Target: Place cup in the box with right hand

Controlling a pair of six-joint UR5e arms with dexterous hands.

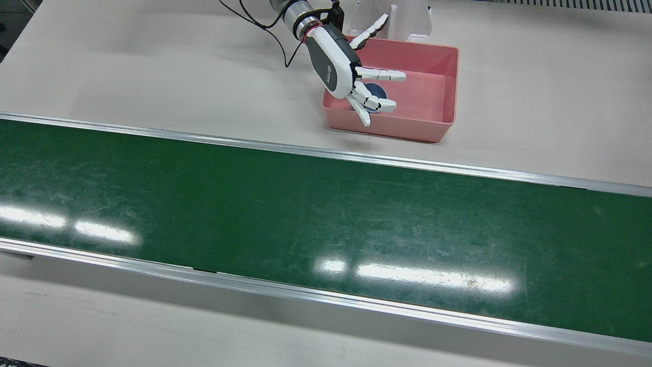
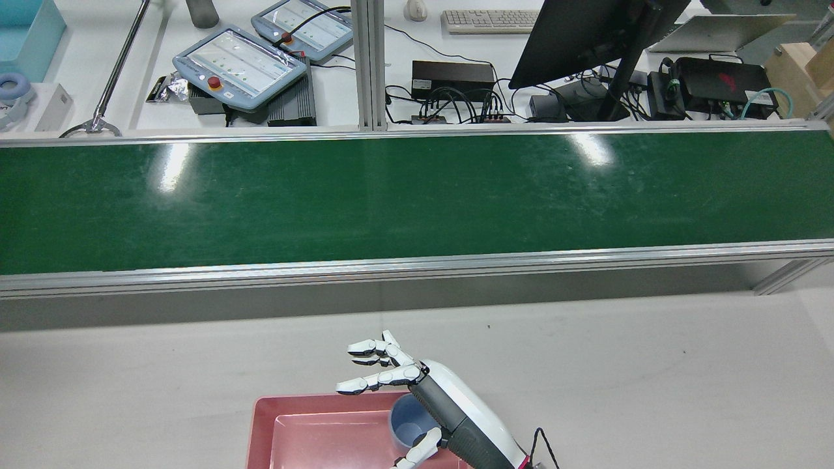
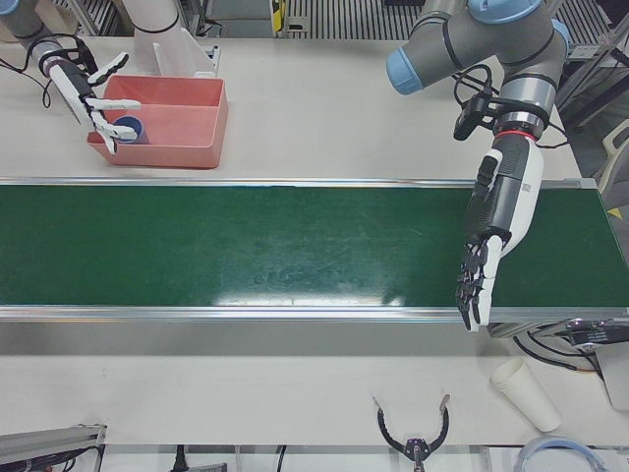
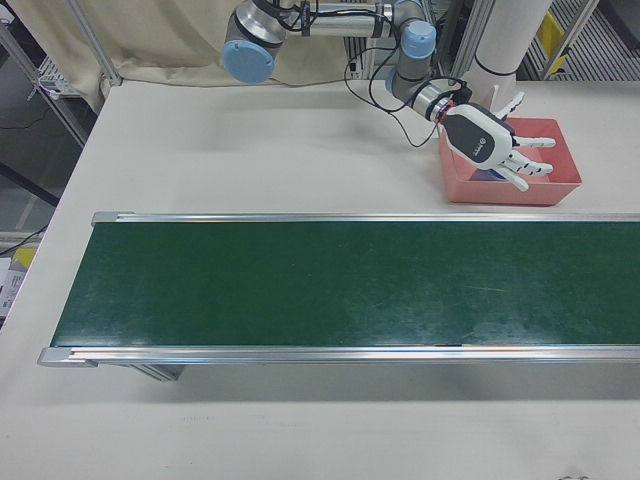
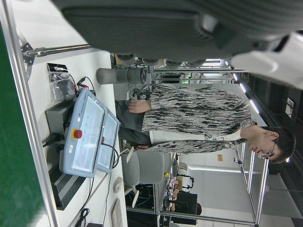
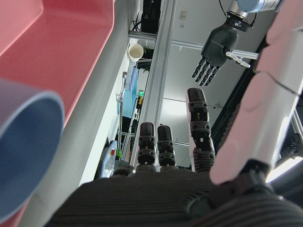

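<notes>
A blue cup [image 1: 377,92] stands upright in the near-left corner of the pink box [image 1: 449,86]. My right hand [image 1: 338,63] hovers over that corner, open with its fingers spread wide on either side of the cup, not closed on it. The rear view shows the cup [image 2: 409,426] just before the palm [image 2: 449,410]. The right hand view shows the cup's rim [image 6: 23,142] close by and the box wall [image 6: 61,47]. My left hand [image 3: 496,221] hangs open and empty, fingers nearly level, over the far end of the belt.
The green conveyor belt [image 1: 326,214] with metal rails runs across the table in front of the box. A white arm pedestal [image 1: 407,20] stands right behind the box. A white paper cup [image 3: 526,393] lies on the table near the operators' side.
</notes>
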